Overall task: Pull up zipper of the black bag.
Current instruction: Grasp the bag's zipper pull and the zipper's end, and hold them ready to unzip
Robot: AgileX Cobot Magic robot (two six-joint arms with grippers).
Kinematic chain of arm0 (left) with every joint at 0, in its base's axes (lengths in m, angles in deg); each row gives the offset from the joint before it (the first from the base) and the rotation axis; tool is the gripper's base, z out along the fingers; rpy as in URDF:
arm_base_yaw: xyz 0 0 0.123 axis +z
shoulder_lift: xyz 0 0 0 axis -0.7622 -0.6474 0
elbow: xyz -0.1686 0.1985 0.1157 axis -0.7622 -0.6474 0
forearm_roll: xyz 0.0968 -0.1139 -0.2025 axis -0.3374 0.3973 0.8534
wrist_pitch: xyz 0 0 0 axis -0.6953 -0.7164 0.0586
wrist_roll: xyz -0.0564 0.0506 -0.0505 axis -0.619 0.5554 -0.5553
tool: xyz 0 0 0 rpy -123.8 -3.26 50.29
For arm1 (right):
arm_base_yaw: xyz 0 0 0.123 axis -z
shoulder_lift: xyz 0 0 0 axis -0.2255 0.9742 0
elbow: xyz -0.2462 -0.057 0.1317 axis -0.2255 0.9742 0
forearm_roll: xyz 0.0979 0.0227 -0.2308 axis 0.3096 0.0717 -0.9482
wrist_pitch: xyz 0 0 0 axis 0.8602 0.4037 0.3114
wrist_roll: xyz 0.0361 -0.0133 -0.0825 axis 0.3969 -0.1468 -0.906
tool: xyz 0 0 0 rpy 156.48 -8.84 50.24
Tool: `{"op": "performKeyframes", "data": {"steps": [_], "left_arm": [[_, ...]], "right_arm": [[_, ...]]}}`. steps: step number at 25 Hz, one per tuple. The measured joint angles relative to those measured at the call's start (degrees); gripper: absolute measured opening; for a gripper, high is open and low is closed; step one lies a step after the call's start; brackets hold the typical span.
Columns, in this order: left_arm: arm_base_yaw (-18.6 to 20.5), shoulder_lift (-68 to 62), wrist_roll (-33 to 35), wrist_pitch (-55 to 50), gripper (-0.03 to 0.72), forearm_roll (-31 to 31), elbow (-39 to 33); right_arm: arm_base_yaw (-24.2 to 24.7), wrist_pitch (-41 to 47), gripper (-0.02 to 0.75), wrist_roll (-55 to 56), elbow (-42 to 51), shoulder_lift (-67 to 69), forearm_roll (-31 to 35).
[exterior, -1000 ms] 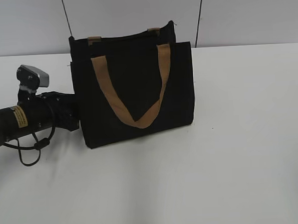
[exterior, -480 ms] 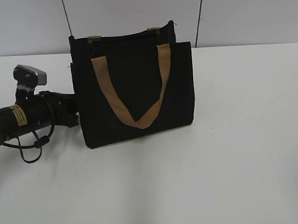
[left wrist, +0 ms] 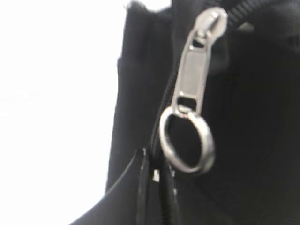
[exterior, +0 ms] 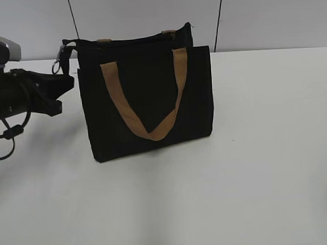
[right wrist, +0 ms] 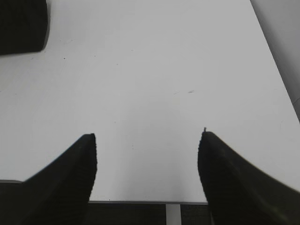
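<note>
No readable text, brand, number or sign anywhere. Yellow label on left arm (exterior: 9,100) cut off at frame edge, lettering illegible.

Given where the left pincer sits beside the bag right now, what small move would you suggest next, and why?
Probably keep the left pincer shut and pull gently on the zipper. The ring hangs free at the black bag's top left corner, and the pincer is already shut on the zipper beside it.

black bag (exterior: 146,101), tan straps (exterior: 150,128), silver zipper (left wrist: 192,89), white table (exterior: 264,166)
</note>
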Motion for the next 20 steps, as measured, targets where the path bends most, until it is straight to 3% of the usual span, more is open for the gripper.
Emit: {"op": "performKeyframes", "data": {"steps": [10,20], "left_arm": [[-0.80,16.62,-0.10,-9.64,0.019,-2.86,-0.05],[-1.16,21.49,-0.15,-12.31,0.019,-5.20,-0.05]], "right_arm": [[0.00,0.00,0.515,0.00,0.00,0.00,0.00],[0.00,0.00,0.515,0.00,0.00,0.00,0.00]]}}
